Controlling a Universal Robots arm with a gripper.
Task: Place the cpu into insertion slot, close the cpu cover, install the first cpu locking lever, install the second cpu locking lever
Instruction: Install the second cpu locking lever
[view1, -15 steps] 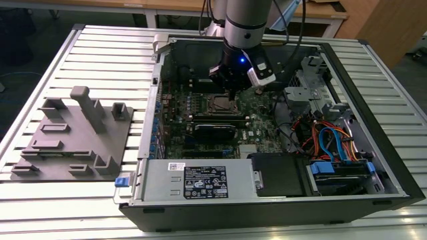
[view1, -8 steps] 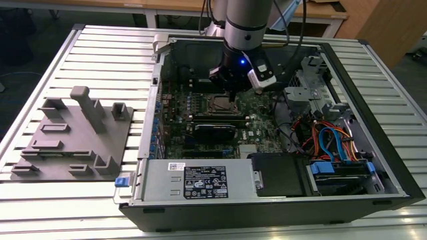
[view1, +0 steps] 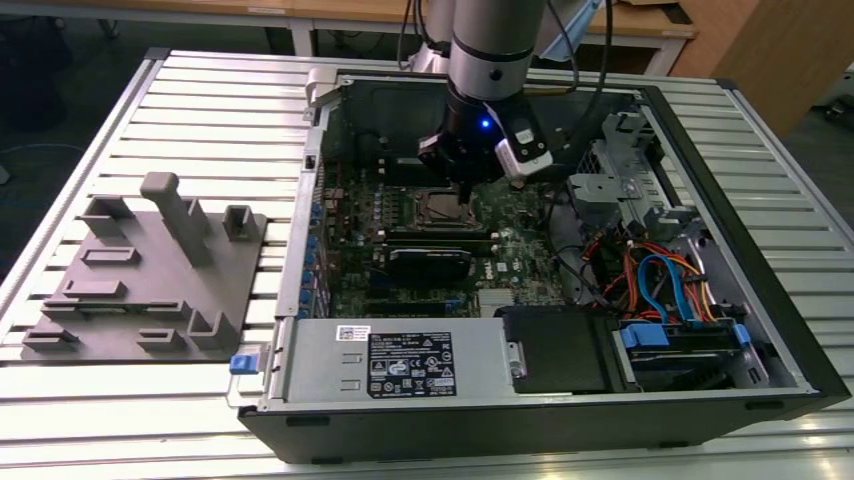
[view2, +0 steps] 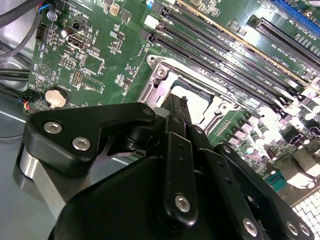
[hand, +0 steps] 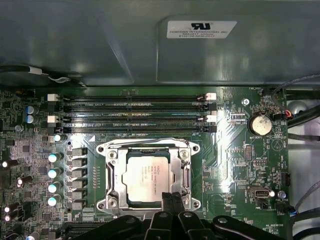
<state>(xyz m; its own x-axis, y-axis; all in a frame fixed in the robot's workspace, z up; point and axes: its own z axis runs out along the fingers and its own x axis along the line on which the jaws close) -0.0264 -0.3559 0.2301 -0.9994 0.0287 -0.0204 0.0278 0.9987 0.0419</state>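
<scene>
Looking down through the first wrist view, you see the cpu (hand: 148, 176) seated flat in the insertion slot (hand: 116, 186), silver-grey top facing up. The cpu cover (hand: 181, 174) lies down around it, its frame bordering the chip on all sides. A thin wire lever (hand: 150, 142) runs along the socket edge nearest the memory slots (hand: 135, 106).

Your tool (hand: 171, 201) sits at the socket edge farthest from those memory slots, its two black fingers (hand: 165, 200) pressed together with no gap between them and nothing pinched. The tips touch or hang just over the cover frame there; which one, you cannot tell.

In the second wrist view the tool (view2: 176, 107) shows from behind, fingers again together, pointing down at the cover (view2: 161, 75), with a slice of the chip (view2: 197, 102) just past it.

In the exterior view the arm (view1: 494, 40) reaches down into the open computer case (view1: 694, 160), which lies on its side on the slatted worktop (view1: 214, 100), toward the worktop's far edge. The socket (view1: 437, 205) lies just below the tool (view1: 461, 185). A grey fixture block (view1: 147, 280) rests on the worktop beside the case, on the exterior view's left.
</scene>
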